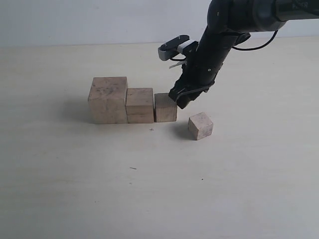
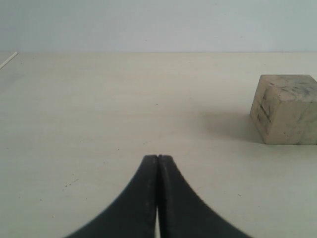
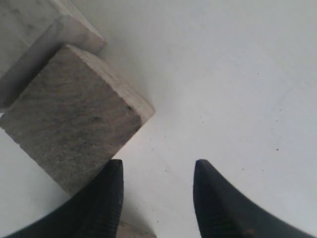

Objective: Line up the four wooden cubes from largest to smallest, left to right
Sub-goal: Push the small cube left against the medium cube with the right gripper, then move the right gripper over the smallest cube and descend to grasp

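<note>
Row on table (image 1: pixel 149 194), left to right: largest cube (image 1: pixel 108 99), second cube (image 1: pixel 140 105), third cube (image 1: pixel 165 107), touching. Smallest cube (image 1: pixel 200 125) apart at right, skewed. Right gripper (image 3: pixel 158 171) spread wide, just beside third cube. Left gripper (image 2: pixel 158 157) pressed together.

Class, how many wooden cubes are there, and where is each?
4. The largest cube, the second cube and the third cube stand side by side; the smallest cube sits apart to their right. None seems hidden.
</note>
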### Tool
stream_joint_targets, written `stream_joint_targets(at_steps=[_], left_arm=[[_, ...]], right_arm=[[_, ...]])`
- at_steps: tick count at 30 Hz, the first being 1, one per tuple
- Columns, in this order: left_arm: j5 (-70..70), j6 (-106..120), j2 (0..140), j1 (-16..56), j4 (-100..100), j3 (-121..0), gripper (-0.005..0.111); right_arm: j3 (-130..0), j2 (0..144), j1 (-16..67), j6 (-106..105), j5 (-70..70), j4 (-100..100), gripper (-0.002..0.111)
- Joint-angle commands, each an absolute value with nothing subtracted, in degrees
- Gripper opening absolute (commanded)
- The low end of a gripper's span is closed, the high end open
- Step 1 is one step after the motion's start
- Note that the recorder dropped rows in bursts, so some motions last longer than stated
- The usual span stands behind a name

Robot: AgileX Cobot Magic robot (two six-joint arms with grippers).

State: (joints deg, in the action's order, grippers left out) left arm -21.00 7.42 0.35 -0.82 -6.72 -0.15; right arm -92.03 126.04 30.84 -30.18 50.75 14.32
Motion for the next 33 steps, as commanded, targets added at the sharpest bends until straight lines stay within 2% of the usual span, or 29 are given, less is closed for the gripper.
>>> stream_joint_targets(at_steps=[1, 17, 27, 29, 33], left_arm=[[-20.4, 7.14, 0.0, -0.51, -6.61, 0.0, 0.0], [-20.4, 7.14, 0.0, -0.51, -6.61, 0.0, 0.0], [-20.4, 7.14, 0.0, -0.51, -6.61, 0.0, 0.0], [-20.4, 7.14, 0.0, -0.51, -6.61, 0.0, 0.0], [-20.4, 7.14, 0.0, -0.51, -6.61, 0.0, 0.0]], right_arm=[[-92.4, 126.02, 30.59, -30.02, 50.54, 16.13, 0.043], [-92.4, 125.77, 30.59, -30.02, 51.12, 16.39, 0.043], [-92.4, 118.5, 30.59, -24.19, 56.7, 10.47, 0.043], [-92.4, 116.78, 30.59, -21.65, 59.17, 10.49, 0.036], [-92.4, 113.92, 30.59, -20.25, 62.38, 10.35, 0.005]])
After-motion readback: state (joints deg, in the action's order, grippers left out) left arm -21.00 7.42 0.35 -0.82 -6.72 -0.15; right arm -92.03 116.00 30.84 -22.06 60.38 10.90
